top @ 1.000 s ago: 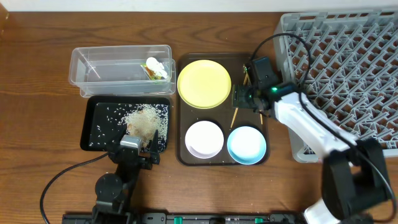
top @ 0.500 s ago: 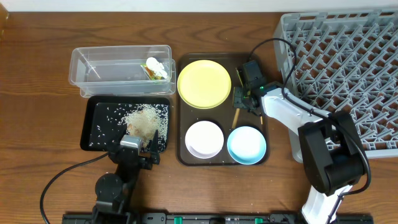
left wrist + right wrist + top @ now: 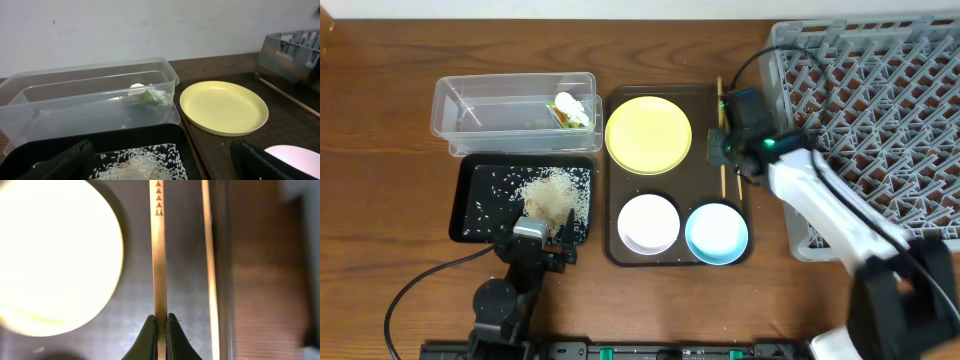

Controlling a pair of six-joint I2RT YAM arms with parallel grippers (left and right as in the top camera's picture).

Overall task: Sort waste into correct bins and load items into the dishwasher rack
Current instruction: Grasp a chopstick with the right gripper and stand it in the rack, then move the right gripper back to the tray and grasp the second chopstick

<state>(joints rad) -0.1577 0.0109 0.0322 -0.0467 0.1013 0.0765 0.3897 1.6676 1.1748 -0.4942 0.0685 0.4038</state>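
Observation:
My right gripper (image 3: 721,150) (image 3: 160,317) is shut on one wooden chopstick (image 3: 721,110) (image 3: 159,255), over the right side of the brown tray (image 3: 607,200). In the right wrist view a second thin stick (image 3: 209,255) runs parallel just to the right. On the tray sit the yellow plate (image 3: 648,133) (image 3: 223,107), white bowl (image 3: 648,222) and light-blue bowl (image 3: 717,232). The grey rack (image 3: 880,120) is at the right. My left gripper (image 3: 542,235) (image 3: 162,165) stands open above the black tray (image 3: 470,200) holding rice (image 3: 552,192). The clear tub (image 3: 510,110) holds the white wrapper (image 3: 570,103) and packet (image 3: 565,118).
The right arm's black cable (image 3: 760,65) loops over the rack's left corner. The tub and the black tray sit one behind the other left of the brown tray. Bare wooden tabletop (image 3: 380,150) lies at the far left.
My right gripper has closed on the chopstick. The stick, slanted on the tray before, now runs straight along the tray's right side. The left arm has not moved.

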